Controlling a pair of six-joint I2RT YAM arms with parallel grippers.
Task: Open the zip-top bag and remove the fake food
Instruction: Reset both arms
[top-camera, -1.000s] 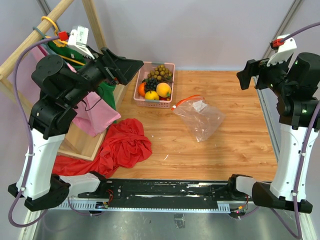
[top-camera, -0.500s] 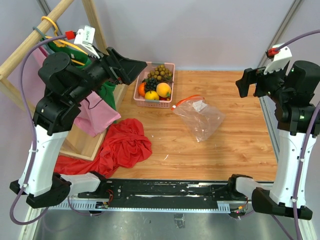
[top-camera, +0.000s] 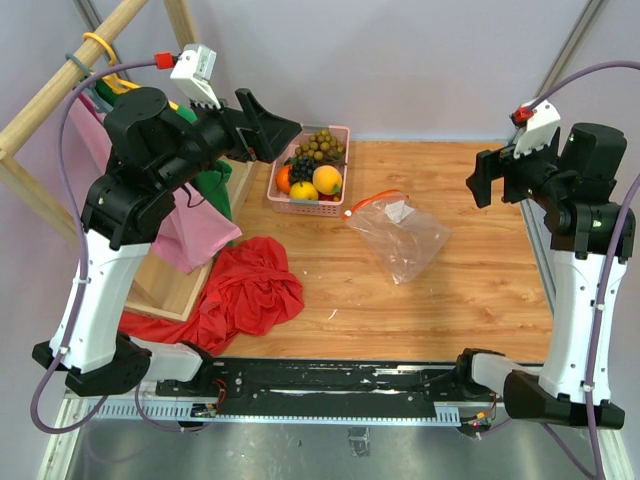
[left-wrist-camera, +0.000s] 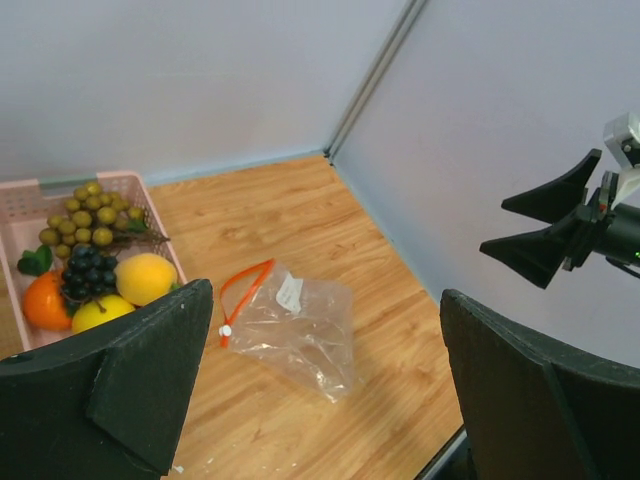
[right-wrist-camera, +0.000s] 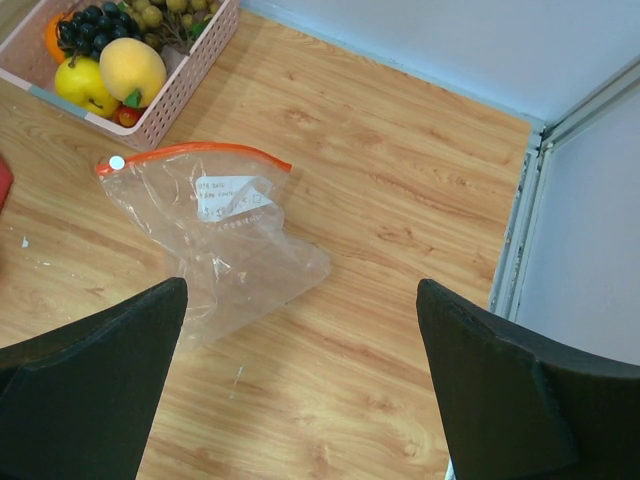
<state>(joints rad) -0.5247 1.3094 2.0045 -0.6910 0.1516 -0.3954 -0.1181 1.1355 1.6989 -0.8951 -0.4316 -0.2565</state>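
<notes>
The zip-top bag (top-camera: 400, 238) lies flat on the wooden table with its orange-red strip (right-wrist-camera: 195, 152) toward the basket, and nothing shows inside it but a white label. The fake food (top-camera: 315, 170) sits piled in the pink basket: a tan bunch, a dark bunch, a lemon and orange fruits (left-wrist-camera: 95, 275). My left gripper (top-camera: 280, 135) hangs high over the basket's left side, open and empty. On the right, my right gripper (top-camera: 482, 178) is raised above the table, open, holding nothing. Both wrist views look down on the bag (left-wrist-camera: 300, 325) between wide-spread fingers (right-wrist-camera: 100, 380).
The pink basket (top-camera: 308, 208) stands at the back of the table. A red cloth (top-camera: 250, 290) lies crumpled at the front left beside a wooden box (top-camera: 170, 285). Clothes hang from a wooden rack (top-camera: 60, 90) on the left. A metal frame rail (right-wrist-camera: 520, 230) edges the right side.
My left arm has swung down and to the right, its gripper now nearer the basket. The right gripper has dropped slightly and shifted left. Bag and fruit have not moved.
</notes>
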